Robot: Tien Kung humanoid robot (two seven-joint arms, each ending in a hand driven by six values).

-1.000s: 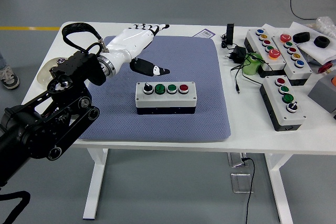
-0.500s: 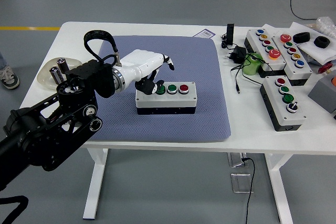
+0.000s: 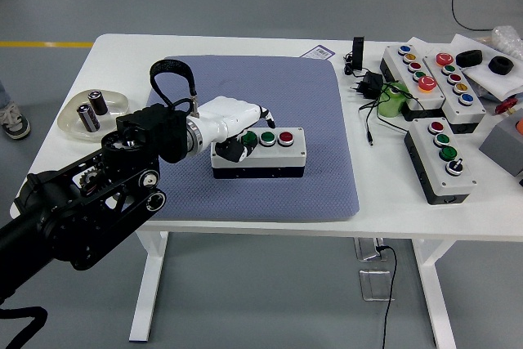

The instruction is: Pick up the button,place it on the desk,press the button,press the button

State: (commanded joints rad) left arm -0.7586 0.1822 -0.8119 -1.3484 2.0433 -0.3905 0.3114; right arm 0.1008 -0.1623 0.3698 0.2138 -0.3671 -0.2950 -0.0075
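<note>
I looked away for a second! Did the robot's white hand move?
Yes. The white left hand came down and toward the camera, from above the blue mat onto the left end of the grey button box.

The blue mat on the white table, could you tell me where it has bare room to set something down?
The blue mat is bare behind and right of the grey four-button box, and along its front edge. The left hand crowds the box's left end. The table's right side is cluttered with more button boxes.

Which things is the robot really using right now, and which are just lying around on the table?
In use:
- left hand, down on the box's left end
- button box on the blue mat

Lying about:
- three other button boxes on the right
- black plug and cable
- dish with two small cylinders, far left
</note>
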